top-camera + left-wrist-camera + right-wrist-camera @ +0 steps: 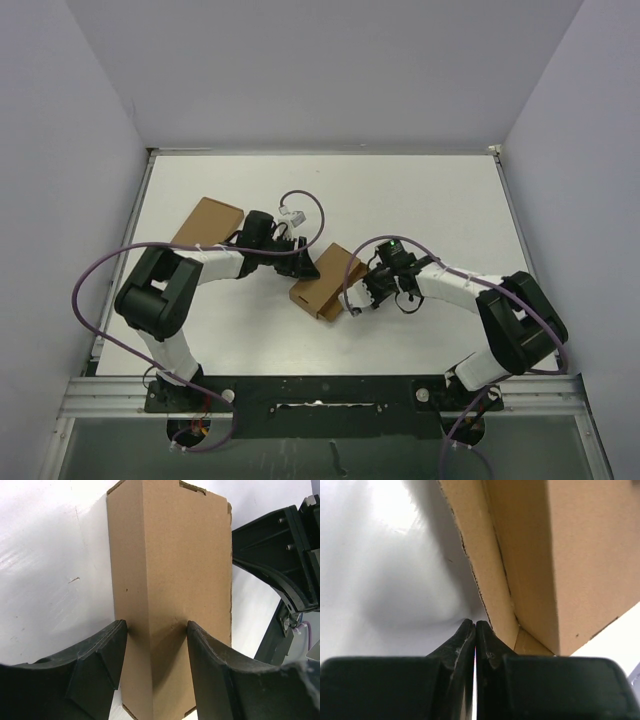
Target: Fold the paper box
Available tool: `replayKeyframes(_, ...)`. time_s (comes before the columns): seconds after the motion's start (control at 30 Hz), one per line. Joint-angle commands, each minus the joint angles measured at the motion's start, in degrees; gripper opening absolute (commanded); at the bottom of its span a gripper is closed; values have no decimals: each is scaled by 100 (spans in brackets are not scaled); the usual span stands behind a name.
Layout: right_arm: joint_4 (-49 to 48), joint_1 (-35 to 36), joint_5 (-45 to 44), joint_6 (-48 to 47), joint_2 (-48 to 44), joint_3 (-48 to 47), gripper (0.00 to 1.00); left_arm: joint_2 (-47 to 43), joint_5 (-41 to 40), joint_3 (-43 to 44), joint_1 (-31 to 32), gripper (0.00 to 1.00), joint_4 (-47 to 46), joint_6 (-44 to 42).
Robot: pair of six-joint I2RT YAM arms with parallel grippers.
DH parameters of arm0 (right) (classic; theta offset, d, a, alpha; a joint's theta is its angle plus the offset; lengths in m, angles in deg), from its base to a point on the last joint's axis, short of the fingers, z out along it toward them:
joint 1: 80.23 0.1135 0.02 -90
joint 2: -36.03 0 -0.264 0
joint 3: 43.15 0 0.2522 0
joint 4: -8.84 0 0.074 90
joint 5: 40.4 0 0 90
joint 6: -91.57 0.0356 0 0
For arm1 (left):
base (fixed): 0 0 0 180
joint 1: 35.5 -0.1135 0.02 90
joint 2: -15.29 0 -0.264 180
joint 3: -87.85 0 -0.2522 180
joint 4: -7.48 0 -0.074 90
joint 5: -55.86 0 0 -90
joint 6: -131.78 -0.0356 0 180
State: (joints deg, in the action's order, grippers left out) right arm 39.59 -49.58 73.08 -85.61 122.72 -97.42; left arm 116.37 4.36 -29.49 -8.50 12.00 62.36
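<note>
Top external view is showing the paper box (325, 282) lying mid-frame on the white counter (430, 200), between both arms. Left tool (156, 645) is sitting partly open, fingers straddling the box's ridge; right tool (475, 627) is sitting closed and empty, tips right at the box's edge.

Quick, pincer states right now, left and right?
Left pincer: open, straddling the paper box along its fold; firm grip cannot be told.
Right pincer: closed, empty, tips beside the box's edge.
</note>
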Motion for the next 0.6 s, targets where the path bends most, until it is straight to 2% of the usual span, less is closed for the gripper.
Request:
replayKeyframes(0.0,-683,156,-252,370,-172,-89,0,202,214,147,27,49,-198,-63)
replayKeyframes(0.23,-917,217,-22,714,-163,-133,0,337,198,198,174,49,-273,52)
replayKeyframes(0.33,-597,213,187,684,-150,-267,0,328,128,201,191,49,-268,129)
replayKeyframes(0.4,-92,140,401,432,-248,-327,2,282,28,180,163,49,-264,219)
replayKeyframes(0.47,585,-66,989,159,-411,-465,5,246,-41,163,120,50,-263,335)
replayKeyframes(0.57,1965,-409,1929,-822,-678,-565,10,233,-136,184,91,50,-264,439)
